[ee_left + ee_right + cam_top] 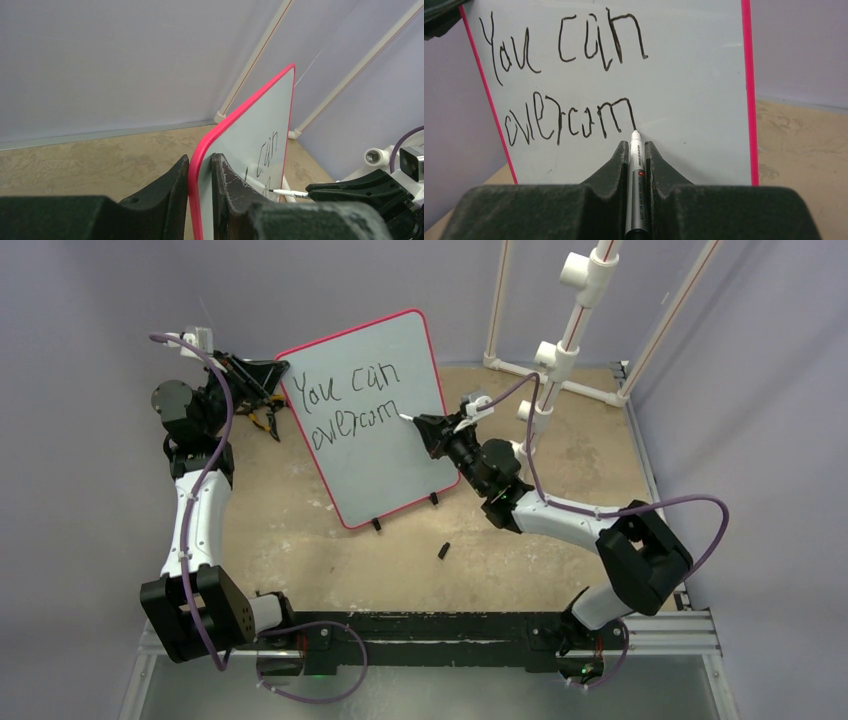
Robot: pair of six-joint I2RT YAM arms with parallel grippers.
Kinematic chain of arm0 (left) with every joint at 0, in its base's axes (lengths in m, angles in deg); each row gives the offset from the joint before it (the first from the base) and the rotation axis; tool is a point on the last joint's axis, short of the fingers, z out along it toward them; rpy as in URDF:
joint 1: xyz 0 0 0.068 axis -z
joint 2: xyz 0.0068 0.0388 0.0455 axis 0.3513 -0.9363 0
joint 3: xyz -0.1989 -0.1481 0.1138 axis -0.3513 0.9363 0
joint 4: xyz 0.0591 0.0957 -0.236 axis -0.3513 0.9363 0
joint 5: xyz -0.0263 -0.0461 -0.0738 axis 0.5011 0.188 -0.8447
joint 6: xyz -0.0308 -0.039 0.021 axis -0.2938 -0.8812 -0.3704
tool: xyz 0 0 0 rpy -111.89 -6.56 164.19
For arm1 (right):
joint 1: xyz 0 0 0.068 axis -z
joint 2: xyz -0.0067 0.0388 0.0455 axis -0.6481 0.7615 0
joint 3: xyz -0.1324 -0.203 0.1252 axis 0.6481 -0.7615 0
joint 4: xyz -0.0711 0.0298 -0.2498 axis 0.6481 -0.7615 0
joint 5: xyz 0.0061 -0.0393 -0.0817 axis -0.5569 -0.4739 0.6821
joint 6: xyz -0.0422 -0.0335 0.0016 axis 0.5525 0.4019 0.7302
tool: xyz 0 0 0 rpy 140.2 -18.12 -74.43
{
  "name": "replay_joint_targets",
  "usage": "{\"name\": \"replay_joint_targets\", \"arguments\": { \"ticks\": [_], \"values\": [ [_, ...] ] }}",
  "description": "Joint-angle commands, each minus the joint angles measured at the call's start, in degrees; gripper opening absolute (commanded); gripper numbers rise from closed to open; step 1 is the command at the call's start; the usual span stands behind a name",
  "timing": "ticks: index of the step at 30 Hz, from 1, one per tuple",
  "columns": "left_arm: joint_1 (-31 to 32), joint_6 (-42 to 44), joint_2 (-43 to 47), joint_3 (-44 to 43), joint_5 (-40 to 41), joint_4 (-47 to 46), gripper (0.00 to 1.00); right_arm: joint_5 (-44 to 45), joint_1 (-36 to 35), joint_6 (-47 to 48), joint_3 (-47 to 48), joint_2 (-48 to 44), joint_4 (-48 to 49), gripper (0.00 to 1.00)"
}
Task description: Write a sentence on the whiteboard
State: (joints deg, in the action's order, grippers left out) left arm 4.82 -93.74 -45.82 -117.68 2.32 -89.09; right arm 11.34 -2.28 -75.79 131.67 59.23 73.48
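Observation:
The whiteboard (pixel 375 420) stands tilted on small black feet, with a red-pink rim. On it the sentence (pixel 350 425) reads "You can" over "overcom" in black strokes (pixel 559 122). My left gripper (pixel 272 380) is shut on the board's left edge, one finger on each face (pixel 201 157). My right gripper (pixel 425 425) is shut on a silver marker (pixel 636 170). The marker's tip touches the board (pixel 694 75) at the foot of the last "m". In the left wrist view the marker (pixel 287 192) points at the board's face (pixel 260 125).
A small black marker cap (pixel 443 550) lies on the tan table (pixel 300 540) in front of the board. A white pipe frame (pixel 560 350) rises at the back right, close behind my right arm. Grey walls close in on all sides.

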Motion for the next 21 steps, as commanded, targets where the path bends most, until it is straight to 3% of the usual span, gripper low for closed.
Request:
{"name": "replay_joint_targets", "arguments": {
  "ticks": [1,10,21],
  "values": [
    [-0.3,-0.2,0.1,0.6,-0.9,-0.2,0.17,1.1,0.7,-1.2,-2.4,-1.7,-0.2,0.0],
    [-0.3,-0.1,-0.1,0.7,-0.9,-0.2,0.16,0.5,0.7,-1.2,-1.9,-5.7,2.1,0.0],
    [-0.3,-0.2,-0.1,0.7,-1.0,-0.2,0.16,-0.4,1.0,-1.5,2.9,-1.9,0.7,0.0]
  ]
}}
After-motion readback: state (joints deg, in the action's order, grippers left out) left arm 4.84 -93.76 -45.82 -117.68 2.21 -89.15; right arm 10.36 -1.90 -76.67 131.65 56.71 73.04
